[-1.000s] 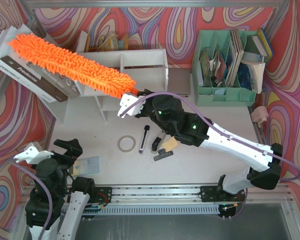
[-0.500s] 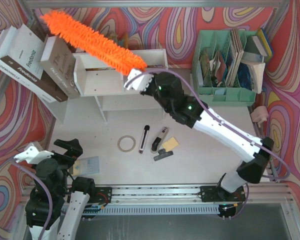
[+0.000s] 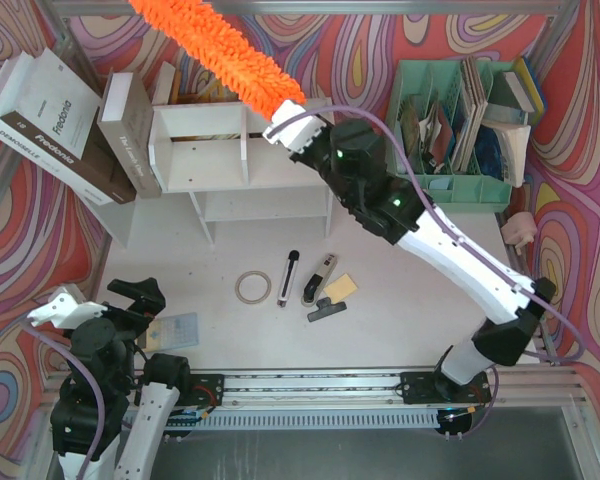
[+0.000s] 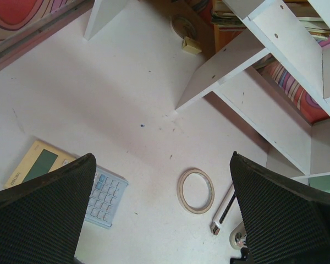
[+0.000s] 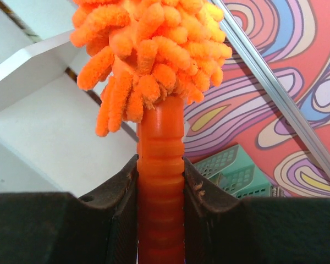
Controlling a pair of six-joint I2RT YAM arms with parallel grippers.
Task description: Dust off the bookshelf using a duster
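The white bookshelf stands at the back left of the table; its legs and lower board show in the left wrist view. My right gripper is shut on the ribbed orange handle of the fluffy orange duster. The duster slants up and to the left from the shelf's top right corner, above the shelf's back edge. My left gripper is open and empty, low at the near left, over the table above a calculator.
Books lean against the shelf's left side. A mint-green organizer with papers stands at the back right. A tape ring, a pen, small dark tools and a calculator lie on the table.
My right arm has swung the duster up and back, from lying across the books and shelf top to slanting above the shelf's rear edge. The left arm has not moved.
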